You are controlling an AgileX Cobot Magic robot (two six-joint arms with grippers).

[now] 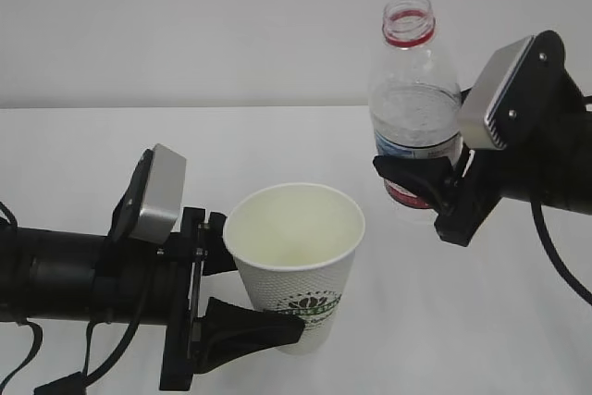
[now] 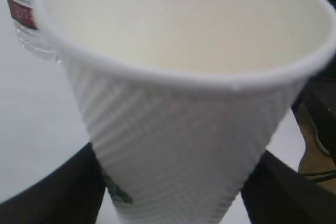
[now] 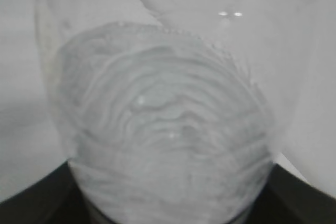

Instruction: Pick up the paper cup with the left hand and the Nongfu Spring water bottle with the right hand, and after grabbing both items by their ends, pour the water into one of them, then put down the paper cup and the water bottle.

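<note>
The left hand (image 1: 242,295) pinches the paper cup (image 1: 296,261) near its base. The right hand (image 1: 421,178) clamps the upright Nongfu Spring water bottle (image 1: 413,99), lifted above the table (image 1: 111,154).

The paper cup (image 1: 298,261) is white outside with a fine ribbed texture, a green round logo low on its side, and cream-white inside. The Nongfu Spring water bottle (image 1: 413,99) is clear ribbed plastic with a red neck ring and a red-and-white label. Both arms are black, each bearing a grey block. The table (image 1: 83,154) is white, the far wall pale grey.
</note>
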